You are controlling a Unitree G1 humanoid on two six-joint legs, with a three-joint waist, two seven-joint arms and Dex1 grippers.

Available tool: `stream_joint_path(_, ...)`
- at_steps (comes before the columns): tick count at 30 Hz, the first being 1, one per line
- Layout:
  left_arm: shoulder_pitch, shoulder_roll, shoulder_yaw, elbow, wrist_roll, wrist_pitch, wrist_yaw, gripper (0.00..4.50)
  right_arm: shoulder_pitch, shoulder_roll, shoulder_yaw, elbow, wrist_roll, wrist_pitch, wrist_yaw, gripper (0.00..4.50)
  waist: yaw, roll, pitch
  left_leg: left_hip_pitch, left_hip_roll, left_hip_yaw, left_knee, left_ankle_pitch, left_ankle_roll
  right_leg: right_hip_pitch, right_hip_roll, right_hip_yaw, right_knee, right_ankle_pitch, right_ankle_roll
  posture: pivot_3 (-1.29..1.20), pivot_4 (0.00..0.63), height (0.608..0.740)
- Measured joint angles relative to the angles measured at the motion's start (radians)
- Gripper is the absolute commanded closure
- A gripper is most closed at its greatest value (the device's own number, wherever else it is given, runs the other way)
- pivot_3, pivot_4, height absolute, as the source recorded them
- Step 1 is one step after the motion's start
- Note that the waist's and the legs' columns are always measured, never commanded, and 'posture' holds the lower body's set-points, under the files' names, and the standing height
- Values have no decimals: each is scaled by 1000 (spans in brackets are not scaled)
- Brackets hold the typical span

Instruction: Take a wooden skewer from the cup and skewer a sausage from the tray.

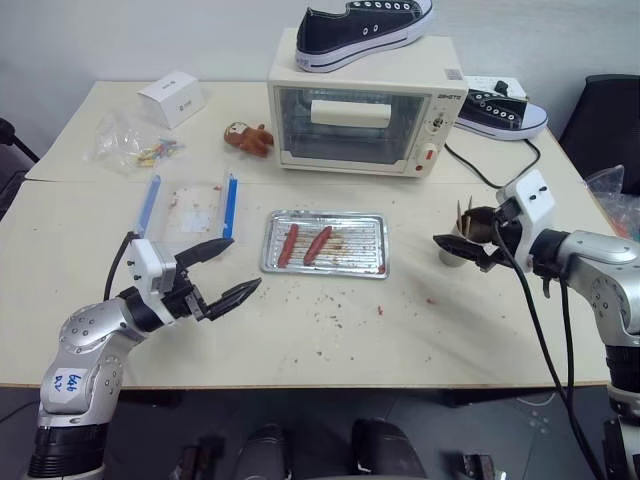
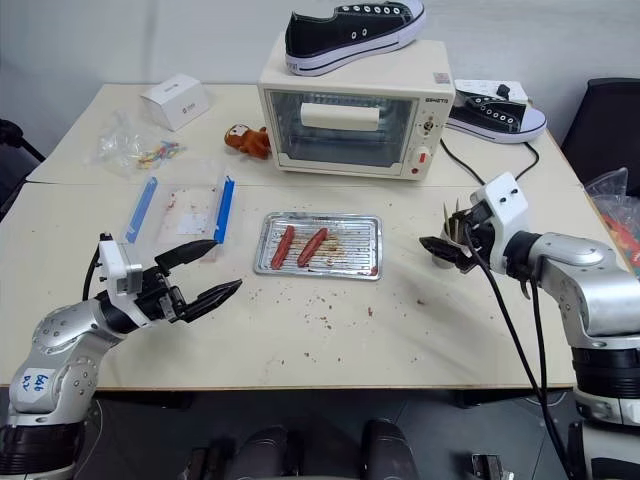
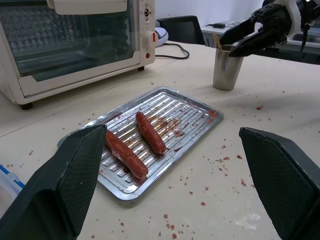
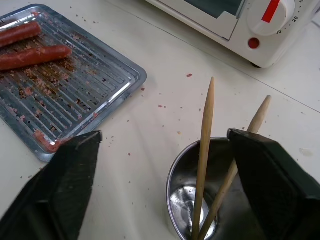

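The silver tray [image 1: 370, 262] lies mid-table with two reddish-brown sausages [image 1: 288, 245] [image 1: 317, 243] side by side on its left half. Right of the tray stands the metal cup [image 3: 226, 70], with two wooden skewers [image 4: 204, 150] [image 4: 235, 165] leaning inside it. My right gripper [image 4: 164, 134] is open at the cup's rim, one finger on each side of the skewers; the skewer on the right rises close beside a finger. My left gripper [image 1: 245, 262] hangs open above the table, left of and nearer than the tray, pointing toward it and holding nothing.
A cream toaster oven [image 1: 360, 115] with a black shoe [image 1: 365, 30] on top stands behind the tray, and a second shoe [image 1: 500, 110] lies to its right. A plush toy [image 1: 248, 138], white box [image 1: 172, 98], plastic bag [image 1: 130, 145] and blue-edged clear container [image 1: 190, 205] lie left. Red crumbs dot the table.
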Motion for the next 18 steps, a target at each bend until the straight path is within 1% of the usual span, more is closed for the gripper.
stream_joint_path(1, 0, 0, 0, 0, 0, 0, 0, 0, 0, 1, 0, 0, 0, -1, 0, 1540, 0, 0, 0, 0, 0, 0, 0, 0, 0, 0, 0, 0, 0, 0, 0, 0, 150, 740)
stream_joint_path(8, 0, 0, 0, 0, 0, 0, -1, 0, -1, 16, 0, 1, 0, -19, -3, 4032, 0, 0, 0, 0, 0, 0, 0, 0, 0, 0, 0, 0, 0, 0, 0, 0, 150, 740)
stream_joint_path(9, 0, 0, 0, 0, 0, 0, -1, 0, -1, 16, 0, 2, 0, -21, -4, 4318, 0, 0, 0, 0, 0, 0, 0, 0, 0, 0, 0, 0, 0, 0, 0, 0, 150, 740)
stream_joint_path(10, 0, 0, 0, 0, 0, 0, -1, 0, -6, 16, -3, 2, 0, -26, -8, 4467, 0, 0, 0, 0, 0, 0, 0, 0, 0, 0, 0, 0, 0, 0, 0, 0, 150, 740)
stream_joint_path(18, 1, 0, 0, 0, 1, -3, -4, 0, -10, 15, -11, 2, 2, -48, 6, 4467, 0, 0, 0, 0, 0, 0, 0, 0, 0, 0, 0, 0, 0, 0, 0, 0, 150, 740)
